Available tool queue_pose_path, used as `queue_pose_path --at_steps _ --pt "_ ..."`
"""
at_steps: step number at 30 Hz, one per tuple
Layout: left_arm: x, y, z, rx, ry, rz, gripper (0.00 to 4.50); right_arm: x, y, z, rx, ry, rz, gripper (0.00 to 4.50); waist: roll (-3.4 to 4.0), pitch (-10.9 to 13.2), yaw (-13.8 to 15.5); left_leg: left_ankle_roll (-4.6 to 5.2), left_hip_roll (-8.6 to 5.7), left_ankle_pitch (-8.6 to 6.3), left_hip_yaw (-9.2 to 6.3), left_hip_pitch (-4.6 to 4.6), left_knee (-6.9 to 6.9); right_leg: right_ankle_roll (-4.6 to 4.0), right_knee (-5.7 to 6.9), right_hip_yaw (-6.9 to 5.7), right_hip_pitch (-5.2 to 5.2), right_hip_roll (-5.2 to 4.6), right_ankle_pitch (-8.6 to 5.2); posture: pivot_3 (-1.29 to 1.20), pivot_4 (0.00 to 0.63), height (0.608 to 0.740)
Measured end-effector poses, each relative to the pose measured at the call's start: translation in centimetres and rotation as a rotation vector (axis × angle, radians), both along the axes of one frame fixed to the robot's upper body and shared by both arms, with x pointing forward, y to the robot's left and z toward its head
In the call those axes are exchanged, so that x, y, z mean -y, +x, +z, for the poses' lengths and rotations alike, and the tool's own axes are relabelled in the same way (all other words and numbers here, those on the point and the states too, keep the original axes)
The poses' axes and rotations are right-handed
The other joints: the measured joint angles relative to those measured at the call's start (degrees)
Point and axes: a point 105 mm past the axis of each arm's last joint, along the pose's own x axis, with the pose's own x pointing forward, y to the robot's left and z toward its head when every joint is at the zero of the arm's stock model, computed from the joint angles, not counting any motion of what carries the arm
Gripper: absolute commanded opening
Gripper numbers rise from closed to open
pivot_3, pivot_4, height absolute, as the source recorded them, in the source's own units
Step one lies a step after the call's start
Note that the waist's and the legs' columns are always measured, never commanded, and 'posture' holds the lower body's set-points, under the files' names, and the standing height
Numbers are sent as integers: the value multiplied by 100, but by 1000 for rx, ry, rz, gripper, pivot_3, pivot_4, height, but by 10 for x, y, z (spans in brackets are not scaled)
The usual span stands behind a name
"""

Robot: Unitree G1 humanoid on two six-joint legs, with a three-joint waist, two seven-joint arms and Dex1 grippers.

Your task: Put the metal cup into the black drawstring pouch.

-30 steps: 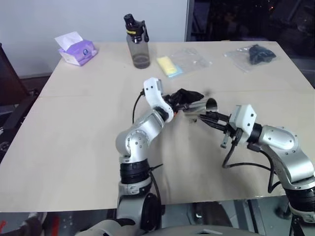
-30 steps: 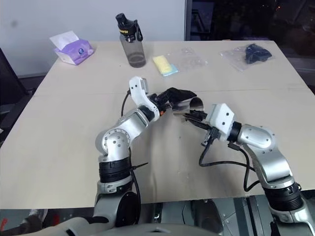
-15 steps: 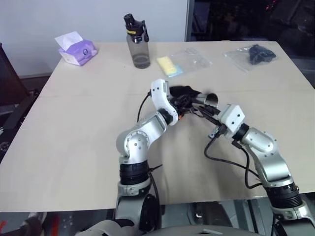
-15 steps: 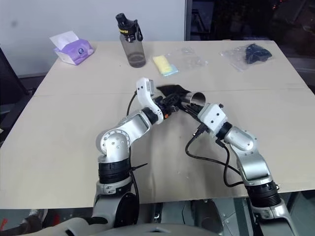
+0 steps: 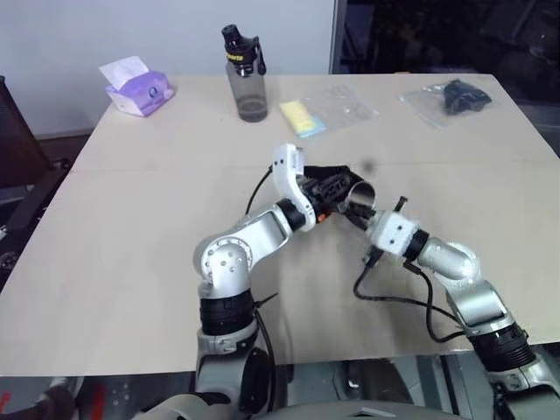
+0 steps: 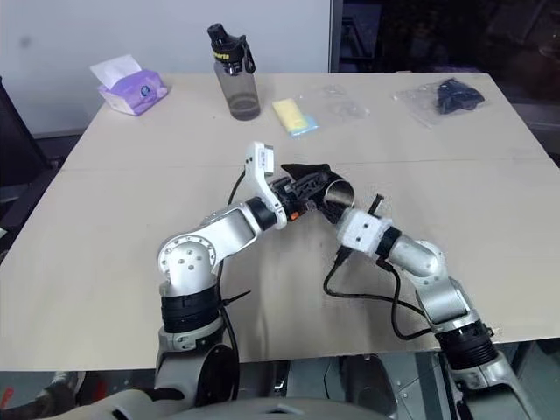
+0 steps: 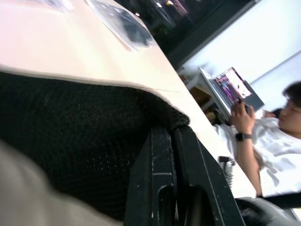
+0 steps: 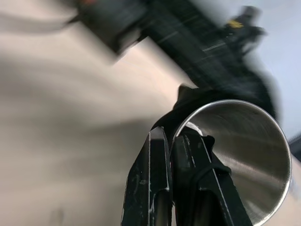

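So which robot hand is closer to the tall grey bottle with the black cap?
Left. The left end effector, clamped on the soft black fabric pouch, sits nearer the bottle; the right end effector, gripping the shiny metal cup, is farther.

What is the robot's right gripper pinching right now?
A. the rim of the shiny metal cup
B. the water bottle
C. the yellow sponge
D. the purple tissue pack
A: the right gripper is shut on the rim of the metal cup, whose shiny open mouth shows right beside its fingers, with the black drawstring pouch held close by in the left gripper.
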Motion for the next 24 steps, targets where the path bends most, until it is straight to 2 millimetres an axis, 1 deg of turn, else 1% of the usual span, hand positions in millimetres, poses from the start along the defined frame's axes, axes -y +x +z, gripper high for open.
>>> queue_pose_path --at_steps 5,7,12,13,14,18,20,23,24 --pt "-1 0 0 0 -5 -1 0 -1 7 -1 151 -218 37 27 1 0 0 -1 0 1 -8 1 -1 1 3 -4 0 1 1 0 150 740" --pt "-2 0 1 3 -7 -1 0 1 14 0 205 -319 34 27 0 0 7 -2 0 1 -10 0 0 0 2 -5 0 1 1 0 150 740" --pt "3 -4 2 5 -17 -37 0 2 21 1 239 -404 11 27 1 0 25 -3 -6 2 -15 -7 0 8 -1 -9 0 -4 6 0 150 740" --pt "4 -6 1 3 -20 -50 0 4 20 -2 247 -462 24 27 1 0 22 -3 -9 2 -15 -7 0 7 -2 -9 0 -7 5 0 150 740" --pt "4 -6 0 0 -19 -53 0 6 20 -3 248 -483 27 27 0 0 22 -3 -10 2 -16 -7 0 6 -2 -10 0 -7 4 0 150 740" --pt "6 -9 -4 -6 -4 -73 0 5 16 -9 237 -533 61 27 1 0 17 -3 -10 2 -19 -7 -1 5 -1 -12 0 -7 4 0 150 740" --pt "8 -10 -4 0 1 -89 0 4 16 -9 228 -526 65 27 0 0 17 -3 -10 2 -20 -6 0 1 0 -12 0 -7 1 0 150 740" --pt "9 -12 -4 6 0 -106 0 -1 19 -6 177 -423 22 27 1 0 12 -3 -10 2 -22 -5 0 -1 2 -12 1 -6 1 0 150 740" --pt "10 -13 -3 8 -3 -114 0 -4 20 -4 144 -353 3 27 0 0 12 -3 -10 2 -25 -5 0 -1 2 -14 1 -6 1 0 150 740"
